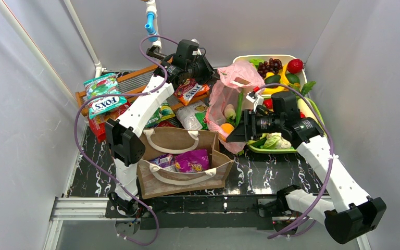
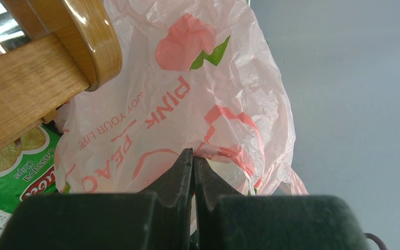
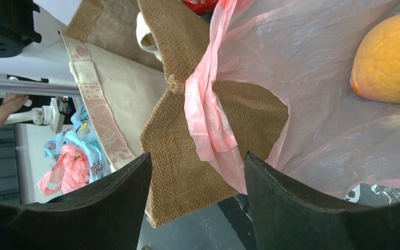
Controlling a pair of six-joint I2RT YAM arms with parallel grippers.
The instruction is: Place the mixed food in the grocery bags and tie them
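The brown tote (image 1: pixel 182 161) stands at the table's near middle with purple packets (image 1: pixel 191 161) inside. Behind it the pink bag (image 1: pixel 229 88) slumps beside the fruit tray (image 1: pixel 286 55), holding an orange (image 3: pixel 390 57). The left gripper (image 2: pixel 193 156) is pinched on the bag's film. The right gripper (image 3: pixel 198 156) gapes just before a pink handle strip. This looks like gathering handles for tying, so the right gripper should next close on that strip. The other handle is hidden.

The thin bag (image 2: pixel 203 104) is pale pink with red peach prints, a green leaf and red letters. The tote (image 1: pixel 174 136) is brown, its handles (image 1: pixel 170 151) white. The packet (image 1: pixel 191 161) in it is purple. The table (image 1: pixel 271 172) is black, white-veined.
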